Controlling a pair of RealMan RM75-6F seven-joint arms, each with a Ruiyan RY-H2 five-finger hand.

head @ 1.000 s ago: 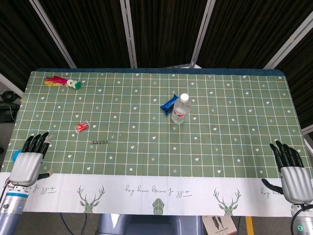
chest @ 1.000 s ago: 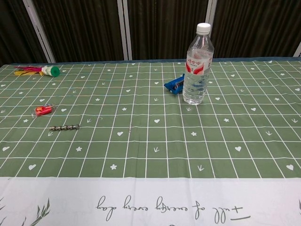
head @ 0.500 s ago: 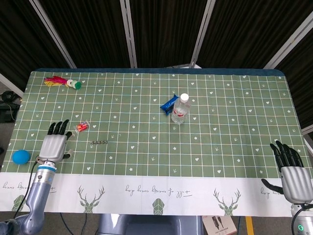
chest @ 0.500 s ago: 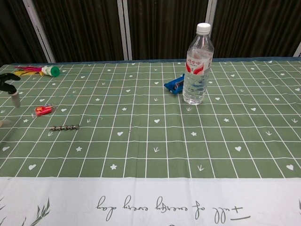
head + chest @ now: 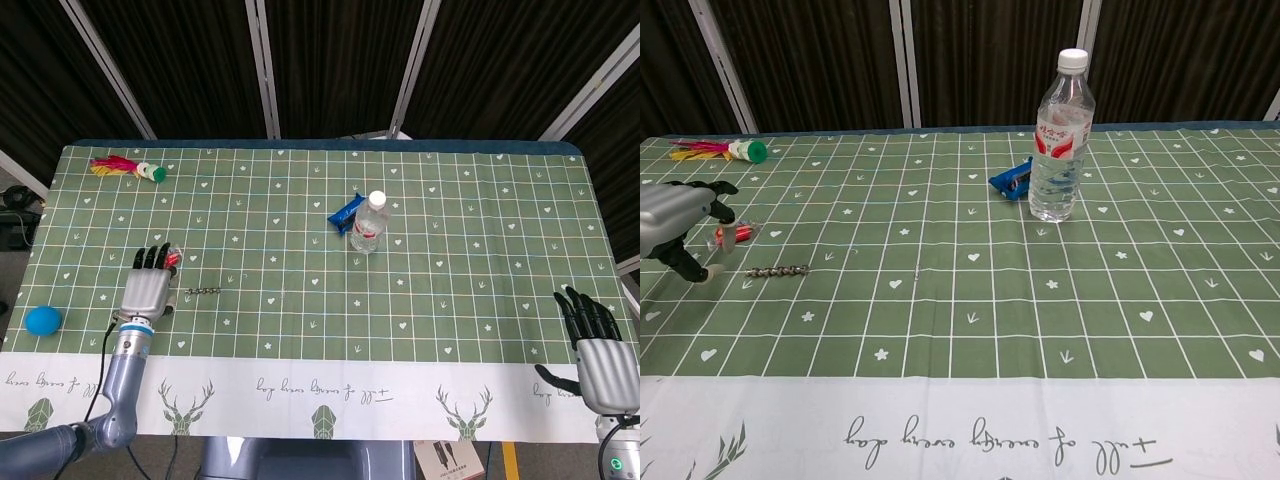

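Reaching is the step in hand: in the head view the left hand [image 5: 148, 291] is hovering over the table's [image 5: 450, 300] left part, fingers apart and holding nothing, its fingertips right at the small red packet [image 5: 173, 258], with the dark drill bit [image 5: 204, 291] just beside its thumb side. The next move calls, I judge, for lowering the fingers around whichever of the two is wanted. The right hand [image 5: 598, 358] is resting open and empty at the near right edge, well apart from the water bottle [image 5: 368, 222] and blue wrapper [image 5: 346, 212].

In the chest view the left hand [image 5: 675, 222] is showing at the left edge, fingers spread above the red packet [image 5: 732, 234].

Compared with half a second ago, the left hand is sitting further right, having uncovered the blue ball [image 5: 43, 320].
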